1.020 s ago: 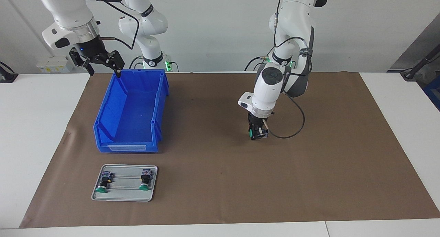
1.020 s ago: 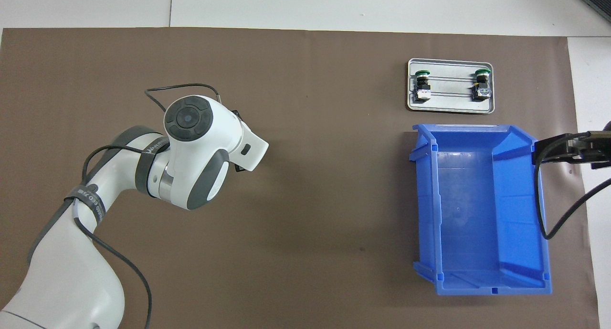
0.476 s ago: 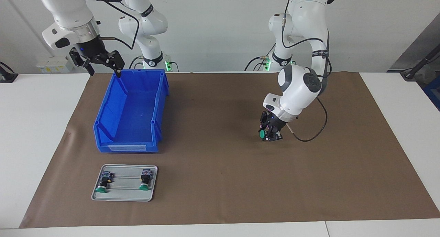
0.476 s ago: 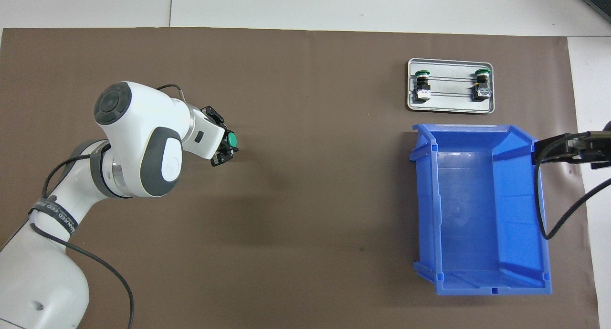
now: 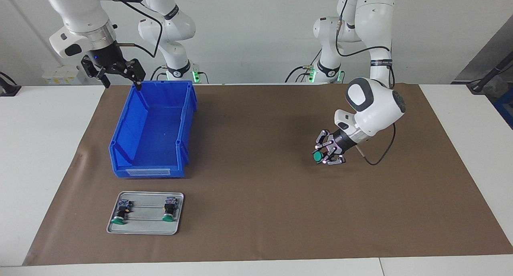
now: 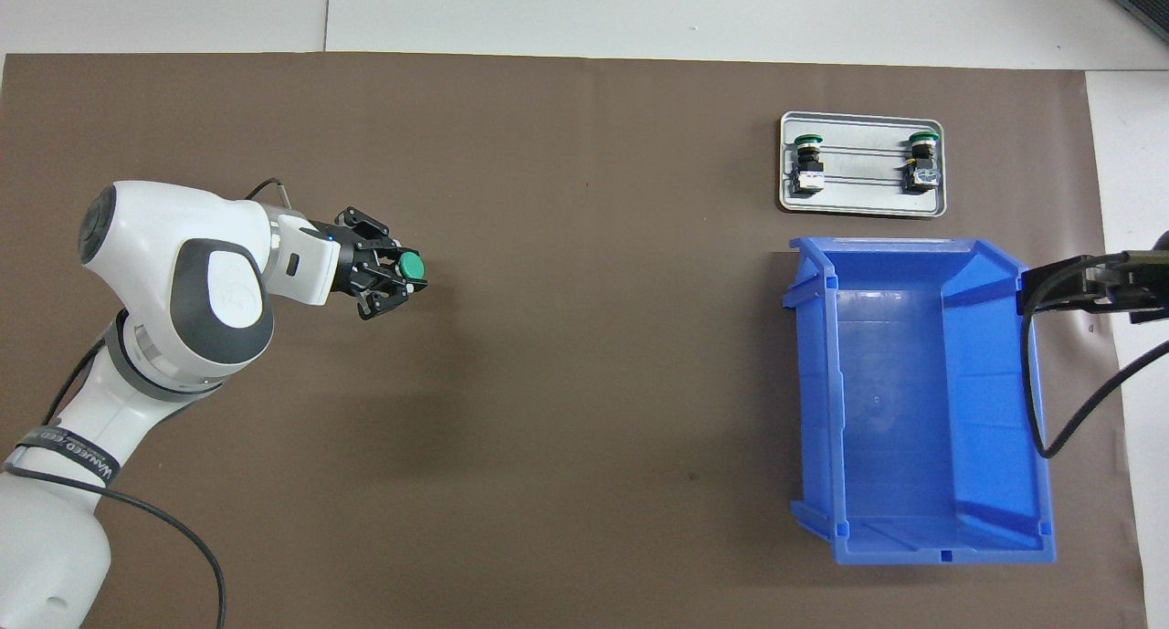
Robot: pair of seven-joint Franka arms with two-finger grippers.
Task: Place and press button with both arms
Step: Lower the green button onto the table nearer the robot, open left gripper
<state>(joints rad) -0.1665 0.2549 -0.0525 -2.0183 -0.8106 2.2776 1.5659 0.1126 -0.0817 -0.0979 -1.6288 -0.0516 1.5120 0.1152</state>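
- We see the grey tray (image 5: 144,228) with two buttons at 7 o'clock on the brown mat (image 5: 256,212).
- At 3 o'clock our left gripper (image 5: 328,152) pinches the button (image 5: 318,157) above the mat.
- The right gripper (image 5: 114,69), claw spread, hangs over the blue bin's (image 5: 120,131) rim at 11 o'clock; a white wall (image 5: 248,31) backs the table.

Your left gripper (image 5: 325,154) swings farther from the blue bin (image 5: 154,128), tilting from downward to a slant, the button (image 5: 318,157) now facing that bin.
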